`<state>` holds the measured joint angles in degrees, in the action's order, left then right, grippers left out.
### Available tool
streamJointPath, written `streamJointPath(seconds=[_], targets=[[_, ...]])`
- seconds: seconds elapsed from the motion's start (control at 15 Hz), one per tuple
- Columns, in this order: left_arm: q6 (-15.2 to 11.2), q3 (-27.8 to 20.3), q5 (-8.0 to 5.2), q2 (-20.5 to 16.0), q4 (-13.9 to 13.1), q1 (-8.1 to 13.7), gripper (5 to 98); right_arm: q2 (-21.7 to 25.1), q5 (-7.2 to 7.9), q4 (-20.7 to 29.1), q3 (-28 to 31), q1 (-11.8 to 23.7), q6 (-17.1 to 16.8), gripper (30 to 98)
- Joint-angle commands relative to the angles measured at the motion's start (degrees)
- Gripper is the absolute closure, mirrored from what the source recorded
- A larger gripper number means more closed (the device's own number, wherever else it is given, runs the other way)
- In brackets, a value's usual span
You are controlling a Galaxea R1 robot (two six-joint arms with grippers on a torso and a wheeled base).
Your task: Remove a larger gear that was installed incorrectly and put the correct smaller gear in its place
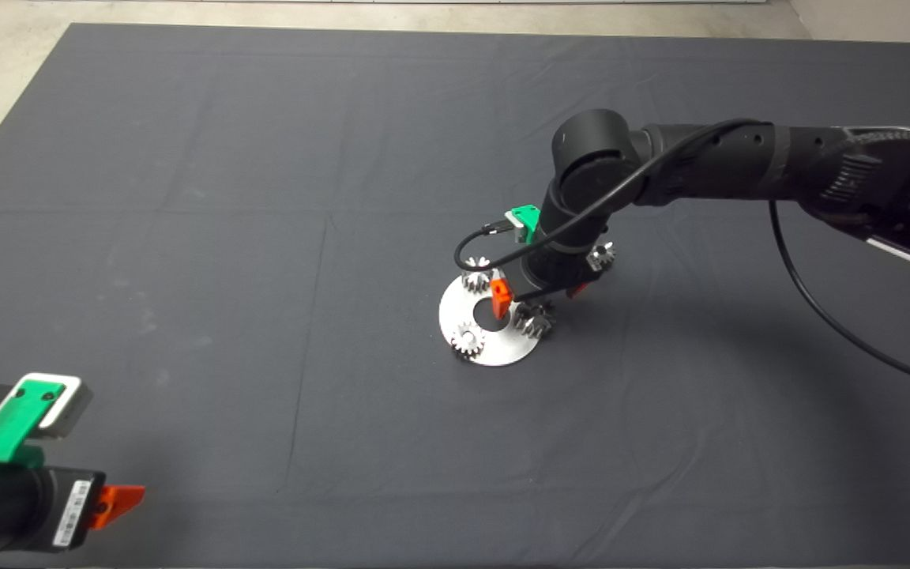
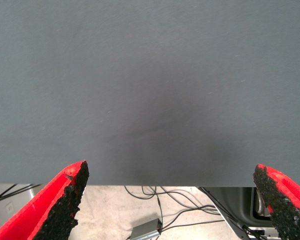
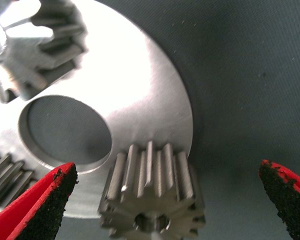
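Note:
The larger gear [image 1: 535,319] sits on the right rim of a round silver plate [image 1: 504,348]. In the right wrist view this gear [image 3: 150,192] stands on the plate's [image 3: 140,85] edge. My right gripper [image 1: 538,297] hangs low over it, open, one finger on each side and not touching it [image 3: 165,172]. The smaller gear [image 1: 602,254] lies on the mat just right of the plate, behind the right wrist. My left gripper [image 1: 119,499] is parked at the lower left, open and empty [image 2: 170,172].
Two paler small gears stand on the plate, one at its far left [image 1: 475,274] and one at its near left [image 1: 468,341]; both show in the right wrist view [image 3: 35,55] [image 3: 2,172]. The plate has a centre hole [image 1: 489,313].

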<state>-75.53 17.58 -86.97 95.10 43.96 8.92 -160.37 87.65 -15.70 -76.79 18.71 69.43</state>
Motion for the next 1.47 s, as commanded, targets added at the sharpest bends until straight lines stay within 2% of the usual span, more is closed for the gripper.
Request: streamJointPath(seconds=[0.0, 0.13, 0.53, 0.67, 0.93, 1.07, 1.4], targets=[[-0.7, -0.1, -0.40, 0.3, 0.8, 0.1, 19.6, -0.8, 5.16, -2.4, -1.1, 0.7, -0.7, 33.0], [-1.0, -0.1, -0.40, 0.4, 0.8, 0.1, 19.6, -0.7, 5.16, -2.3, -1.1, 0.8, -0.6, 37.3], [-1.9, -0.2, -0.47, 0.5, 0.9, 0.0, 19.6, -1.2, 5.16, -1.9, -0.6, 1.2, -0.4, 38.4], [-1.9, -0.4, -0.48, 0.4, 0.9, 0.0, 19.6, -1.2, 5.25, -1.8, -0.9, 1.2, -0.3, 42.9], [-2.1, -0.4, -0.40, 0.6, 0.9, 0.0, 19.6, -1.0, 5.69, 4.0, -1.9, 1.5, -0.3, 43.0], [-2.1, -0.3, -0.40, 0.6, 0.9, -0.5, 19.6, -0.7, 5.69, 8.7, -2.0, 1.8, -0.3, 43.0], [-2.1, 0.0, -0.40, 0.6, 1.0, -0.8, 19.6, -0.7, 5.69, 12.0, -2.1, 2.3, 0.1, 43.0]])
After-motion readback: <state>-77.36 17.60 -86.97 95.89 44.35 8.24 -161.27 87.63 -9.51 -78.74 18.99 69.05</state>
